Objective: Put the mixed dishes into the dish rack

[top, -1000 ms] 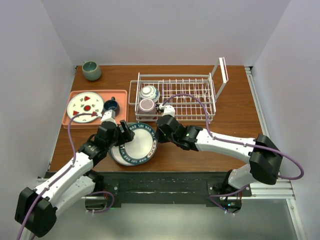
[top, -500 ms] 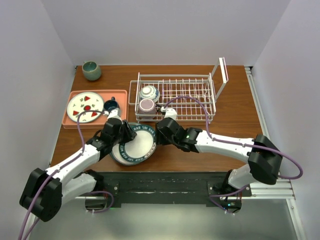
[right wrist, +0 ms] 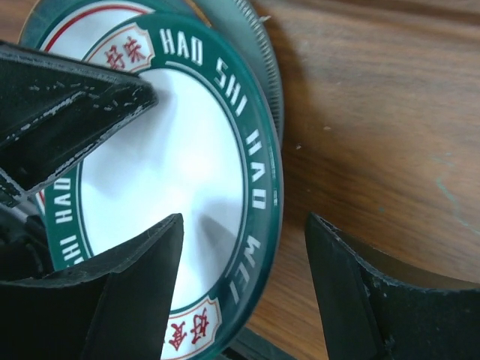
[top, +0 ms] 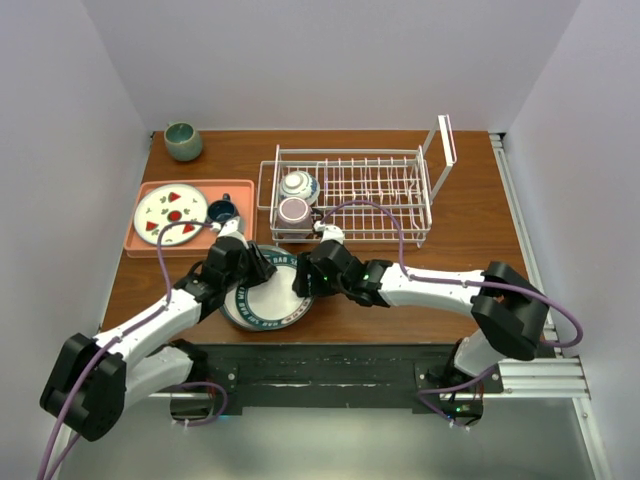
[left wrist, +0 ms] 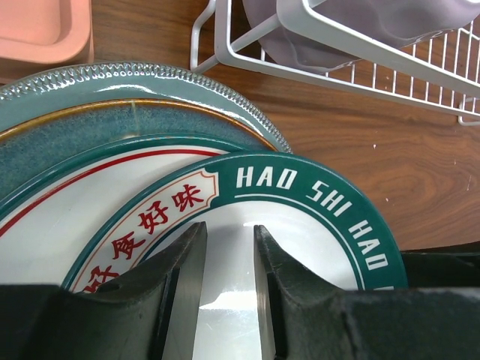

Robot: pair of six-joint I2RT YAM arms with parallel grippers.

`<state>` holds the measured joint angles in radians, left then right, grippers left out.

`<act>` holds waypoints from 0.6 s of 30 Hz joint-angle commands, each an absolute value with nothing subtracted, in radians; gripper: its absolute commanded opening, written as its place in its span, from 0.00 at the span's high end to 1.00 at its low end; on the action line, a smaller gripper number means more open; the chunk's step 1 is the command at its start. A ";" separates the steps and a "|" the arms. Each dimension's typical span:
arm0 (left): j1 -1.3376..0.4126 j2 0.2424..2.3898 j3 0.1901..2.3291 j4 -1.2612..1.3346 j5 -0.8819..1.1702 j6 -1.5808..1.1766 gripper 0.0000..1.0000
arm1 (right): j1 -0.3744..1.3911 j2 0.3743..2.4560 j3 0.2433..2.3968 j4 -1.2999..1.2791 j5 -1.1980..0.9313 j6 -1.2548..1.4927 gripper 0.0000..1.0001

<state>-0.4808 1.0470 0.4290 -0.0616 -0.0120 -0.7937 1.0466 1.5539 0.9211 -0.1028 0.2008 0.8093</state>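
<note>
- A round grey-green cup [top: 183,140] stands at the far left corner of the wooden table [top: 470,225].
- The flat salmon-pink tray [top: 138,243] lies nearer, carrying the white plate with red fruit marks [top: 170,213] and a small dark blue cup [top: 222,212].
- The left gripper [top: 262,268] [left wrist: 227,232] reaches over the left side of the plate stack. Its fingers [left wrist: 187,262] are parted by only a narrow slit, above the white centre, with nothing between them.
- The large white plate with lettered teal rim [top: 272,300] [left wrist: 315,187] [right wrist: 172,150] tops the stack at the near table edge, in front of the rack. The plain teal plate [left wrist: 60,146] shows beneath it.
- The right gripper [top: 303,278] [right wrist: 244,221] is spread wide across the lettered plate's right rim, one finger over the white centre and the other over bare wood.
- The dish rack [top: 370,185] [left wrist: 300,30] sits behind. The small blue-and-white patterned bowl [top: 298,185] and the opaque pinkish mug [top: 293,211] [left wrist: 360,22] are in its left end.
- Its tall wire end piece [top: 445,140] rises at the right.
</note>
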 commanded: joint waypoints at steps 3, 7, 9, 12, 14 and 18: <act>-0.483 1.083 0.376 -0.179 -0.005 -0.782 0.64 | 1.048 1.549 0.888 -0.008 0.172 0.873 0.41; -0.483 1.083 0.376 -0.175 -0.005 -0.779 0.65 | 1.048 1.539 0.874 -0.028 0.196 0.894 0.54; -0.483 1.078 0.376 -0.172 -0.005 -0.779 0.66 | 1.046 1.537 0.868 -0.046 0.207 0.894 0.63; -0.483 1.068 0.368 -0.167 -0.005 -0.782 0.66 | 1.034 1.529 0.858 -0.061 0.224 0.900 0.77; -0.483 1.060 0.371 -0.173 -0.005 -0.781 0.65 | 1.031 1.520 0.851 -0.078 0.233 0.902 0.86; -0.483 1.029 0.377 -0.192 -0.005 -0.782 0.60 | 1.028 1.493 0.850 -0.110 0.262 0.900 1.00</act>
